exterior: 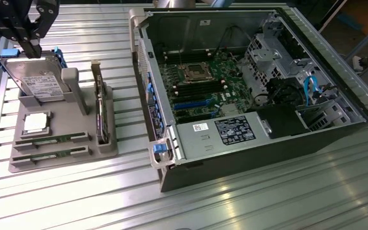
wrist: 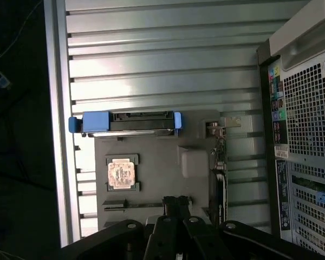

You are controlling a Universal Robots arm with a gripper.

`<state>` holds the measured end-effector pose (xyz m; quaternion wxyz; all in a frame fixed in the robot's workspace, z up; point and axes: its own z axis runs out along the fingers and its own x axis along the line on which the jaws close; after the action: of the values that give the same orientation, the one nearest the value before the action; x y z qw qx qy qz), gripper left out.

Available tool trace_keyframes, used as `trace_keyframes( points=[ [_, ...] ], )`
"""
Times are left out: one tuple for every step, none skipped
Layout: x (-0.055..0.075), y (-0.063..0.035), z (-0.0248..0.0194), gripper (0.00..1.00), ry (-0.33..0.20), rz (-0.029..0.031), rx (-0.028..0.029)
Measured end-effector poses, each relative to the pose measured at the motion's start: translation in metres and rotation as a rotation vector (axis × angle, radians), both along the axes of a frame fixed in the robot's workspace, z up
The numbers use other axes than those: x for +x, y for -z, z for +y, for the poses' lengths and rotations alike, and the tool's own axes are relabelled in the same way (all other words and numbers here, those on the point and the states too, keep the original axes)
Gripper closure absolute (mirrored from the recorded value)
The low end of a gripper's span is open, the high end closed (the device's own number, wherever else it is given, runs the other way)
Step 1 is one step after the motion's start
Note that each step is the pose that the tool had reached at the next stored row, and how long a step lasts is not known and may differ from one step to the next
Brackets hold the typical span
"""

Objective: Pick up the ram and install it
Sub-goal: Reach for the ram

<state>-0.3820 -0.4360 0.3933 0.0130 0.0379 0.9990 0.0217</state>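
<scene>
Bench (exterior: 248,201): open PC case (exterior: 312,139) on the exterior view's right, grey tray (exterior: 65,120) on its left. Gripper (exterior: 29,48) over tray's far end by the hard drive (exterior: 40,81), fingers pinched together, empty. Ram (exterior: 51,139) lies in tray's near slot.

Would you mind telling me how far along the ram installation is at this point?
Nothing looks done: both ram sticks lie in the grey holder, and the motherboard's memory slots appear bare. In hand, nothing: the gripper is shut and empty near the hard drive. Left: picking a stick up and installing it.
</scene>
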Motion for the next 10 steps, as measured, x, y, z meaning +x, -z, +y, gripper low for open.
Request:
trace_keyframes(
  points=[
    [0.0000, 0.0000, -0.0010, 0.89, 0.000, -0.0001, 0.0000],
    [0.0000, 0.0000, -0.0022, 0.89, 0.000, -0.0001, 0.0000],
    [0.0000, 0.0000, -0.0031, 0.89, 0.000, 0.0000, 0.0000],
    [0.0000, 0.0000, -0.0041, 0.89, 0.000, 0.0000, 0.0000],
    [0.0000, 0.0000, -0.0051, 0.89, 0.000, 0.0001, 0.0000],
    [0.0000, 0.0000, -0.0062, 0.89, 0.000, 0.0000, 0.0000],
    [0.0000, 0.0000, -0.0070, 0.89, 0.000, 0.0000, 0.0000],
    [0.0000, 0.0000, -0.0083, 0.89, 0.000, 0.0000, 0.0000],
    [0.0000, 0.0000, -0.0097, 0.89, 0.000, 0.0000, 0.0000],
    [-0.0001, 0.0000, -0.0100, 0.89, 0.000, 0.0000, 0.0000]
  ],
)
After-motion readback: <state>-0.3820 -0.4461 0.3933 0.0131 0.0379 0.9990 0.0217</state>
